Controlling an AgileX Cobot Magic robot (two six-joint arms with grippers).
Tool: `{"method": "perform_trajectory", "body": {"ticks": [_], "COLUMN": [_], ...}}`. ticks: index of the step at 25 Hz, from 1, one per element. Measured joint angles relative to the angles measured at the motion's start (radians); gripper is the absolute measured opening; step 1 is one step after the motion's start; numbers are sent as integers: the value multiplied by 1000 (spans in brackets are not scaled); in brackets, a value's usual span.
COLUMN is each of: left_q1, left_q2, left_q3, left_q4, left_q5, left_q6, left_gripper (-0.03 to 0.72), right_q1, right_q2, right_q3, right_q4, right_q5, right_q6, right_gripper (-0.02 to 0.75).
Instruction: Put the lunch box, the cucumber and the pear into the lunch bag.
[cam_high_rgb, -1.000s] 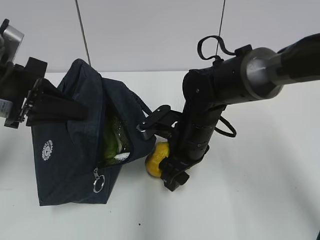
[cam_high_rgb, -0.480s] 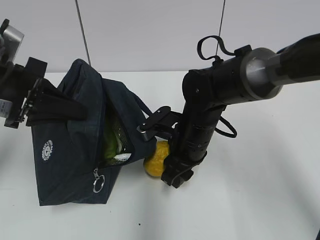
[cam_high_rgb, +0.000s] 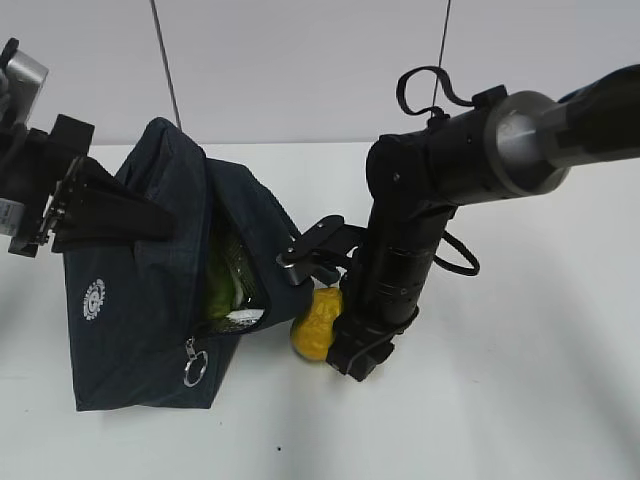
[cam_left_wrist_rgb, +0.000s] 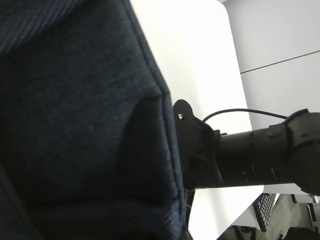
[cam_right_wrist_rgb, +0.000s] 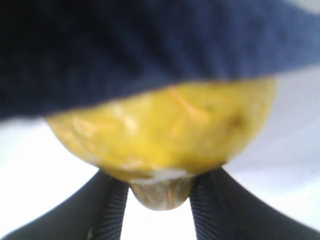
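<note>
The navy lunch bag (cam_high_rgb: 150, 300) stands at the left with its zipper open toward the right; it fills the left wrist view (cam_left_wrist_rgb: 80, 120). My left gripper (cam_high_rgb: 62, 208) is shut on the bag's navy fabric and holds it up. My right gripper (cam_high_rgb: 332, 305) is shut on the yellow pear (cam_high_rgb: 317, 325), just outside the bag's opening and low over the table. In the right wrist view the fingers (cam_right_wrist_rgb: 112, 207) clamp the pear (cam_right_wrist_rgb: 165, 130) at its narrow neck, with bag fabric (cam_right_wrist_rgb: 150, 45) right above. A green shape (cam_high_rgb: 217, 285) and a pale clear edge (cam_high_rgb: 240, 318) show inside the bag; I cannot tell which is the cucumber or the lunch box.
The white table (cam_high_rgb: 520, 380) stretches to the right and front of the bag. The zipper's metal ring pull (cam_high_rgb: 196, 373) hangs at the bag's lower front. The right arm's black body (cam_left_wrist_rgb: 250, 155) shows past the bag's edge in the left wrist view.
My right gripper has turned a little with the pear, which now looks more upright beside the bag's opening. The bag and my left gripper have not moved.
</note>
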Motion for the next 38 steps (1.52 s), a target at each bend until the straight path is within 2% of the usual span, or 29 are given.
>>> {"method": "perform_trajectory", "body": {"ticks": [17,38], "left_q1": [0,0], "left_q2": [0,0], "left_q3": [0,0], "left_q4": [0,0], "left_q5": [1,1], "left_q6": [0,0], "left_gripper": [-15,-15], "right_q1": [0,0], "right_q2": [-102,-280], "right_q3": [0,2], "right_q4": [0,0], "right_q5": [203,284], "right_q6": [12,34], "right_gripper": [293,293]}}
